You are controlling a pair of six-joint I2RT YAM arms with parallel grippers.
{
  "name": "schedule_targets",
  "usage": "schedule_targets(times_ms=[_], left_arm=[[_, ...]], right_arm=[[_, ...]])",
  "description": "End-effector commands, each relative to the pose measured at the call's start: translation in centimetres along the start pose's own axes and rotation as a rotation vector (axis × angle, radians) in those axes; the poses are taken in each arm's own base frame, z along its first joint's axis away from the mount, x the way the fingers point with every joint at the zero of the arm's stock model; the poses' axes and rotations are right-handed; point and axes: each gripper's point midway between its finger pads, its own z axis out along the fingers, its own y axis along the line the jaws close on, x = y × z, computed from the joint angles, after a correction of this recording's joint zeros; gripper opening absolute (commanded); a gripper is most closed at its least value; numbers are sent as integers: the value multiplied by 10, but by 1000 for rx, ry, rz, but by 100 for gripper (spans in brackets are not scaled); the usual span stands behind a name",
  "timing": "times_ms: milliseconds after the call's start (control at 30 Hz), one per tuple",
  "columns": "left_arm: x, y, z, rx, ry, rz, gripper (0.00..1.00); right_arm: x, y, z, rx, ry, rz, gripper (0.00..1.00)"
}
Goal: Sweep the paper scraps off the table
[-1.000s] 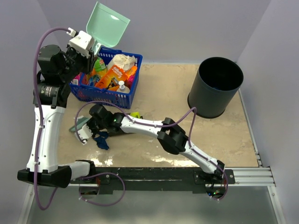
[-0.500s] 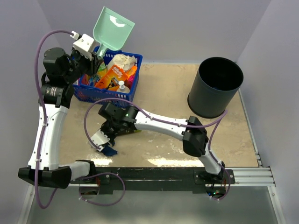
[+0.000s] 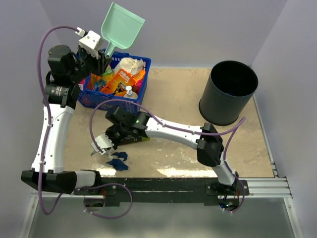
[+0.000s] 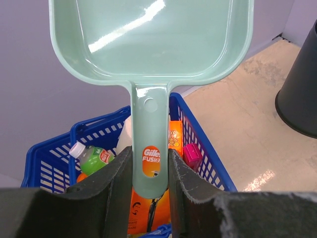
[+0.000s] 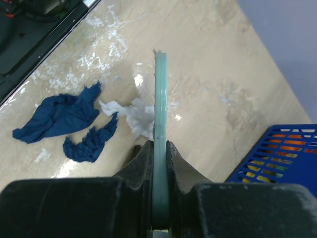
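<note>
Clamps the dustpan (image 4: 148, 34) handle in the left gripper (image 4: 151, 168), high over the blue basket (image 4: 44, 163) at upper left. Pinches the thin teal brush (image 5: 160, 99) in the right gripper (image 5: 159, 158). Shows 2 dark blue and 1 white paper scraps (image 5: 59, 116) on the table (image 5: 237, 74), lower left, just beside the brush.

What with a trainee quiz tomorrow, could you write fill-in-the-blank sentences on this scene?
The left fingers clamp the handle of the mint-green ____.
It is held above the blue ____.
The paper scraps by the brush in the right fingers are dark blue and ____.
Missing: dustpan; basket; white.
</note>
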Motion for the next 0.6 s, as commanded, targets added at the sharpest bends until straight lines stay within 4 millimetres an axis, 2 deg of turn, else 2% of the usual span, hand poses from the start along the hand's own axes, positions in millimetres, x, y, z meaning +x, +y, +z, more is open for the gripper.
schedule_targets(times_ms=[0, 67, 167, 233, 333, 567], left_arm=[[-29, 1, -4, 11, -76, 34, 0], [-28, 0, -3, 17, -72, 31, 0], [-30, 0, -3, 21, -74, 31, 0], [-30, 0, -4, 20, -74, 35, 0], [-28, 0, -3, 21, -68, 37, 0], [-19, 1, 5, 31, -41, 28, 0]], right_arm=[[-28, -23, -5, 70, -105, -28, 0], [-24, -18, 2, 46, -105, -30, 0], [-13, 0, 8, -24, -78, -59, 0], [-2, 22, 6, -103, -45, -69, 0], [7, 52, -4, -208, -25, -74, 0], [16, 75, -24, -279, 14, -131, 0]])
